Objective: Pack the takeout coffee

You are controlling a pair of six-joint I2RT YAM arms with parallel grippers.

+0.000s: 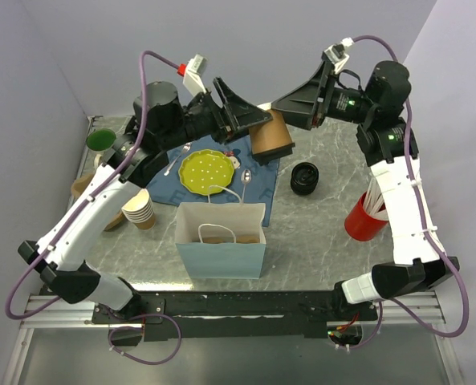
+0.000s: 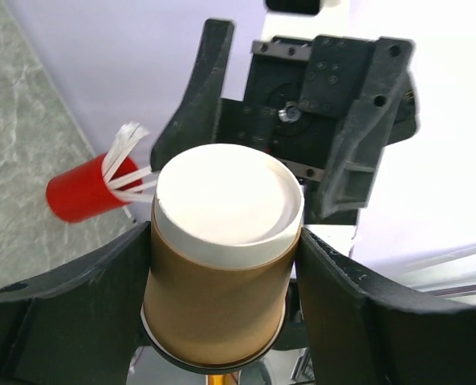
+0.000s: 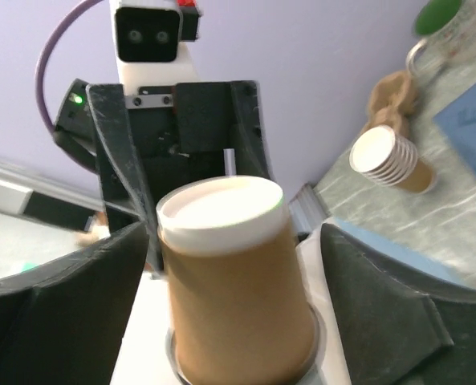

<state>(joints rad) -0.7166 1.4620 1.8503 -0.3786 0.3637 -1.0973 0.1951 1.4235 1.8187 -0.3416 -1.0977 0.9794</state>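
Coffee [image 2: 213, 313] — within left tool [image 2: 225, 265] (sides touching)

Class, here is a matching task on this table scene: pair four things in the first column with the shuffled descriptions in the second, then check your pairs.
Things
1. paper bag
2. plate
3. red cup
4. takeout coffee cup

Descriptions
A. yellow, on the blue cloth
B. brown, raised off the table
C. light blue, standing open
D. holds white straws

Pairs: 1-C, 2-A, 3-D, 4-B
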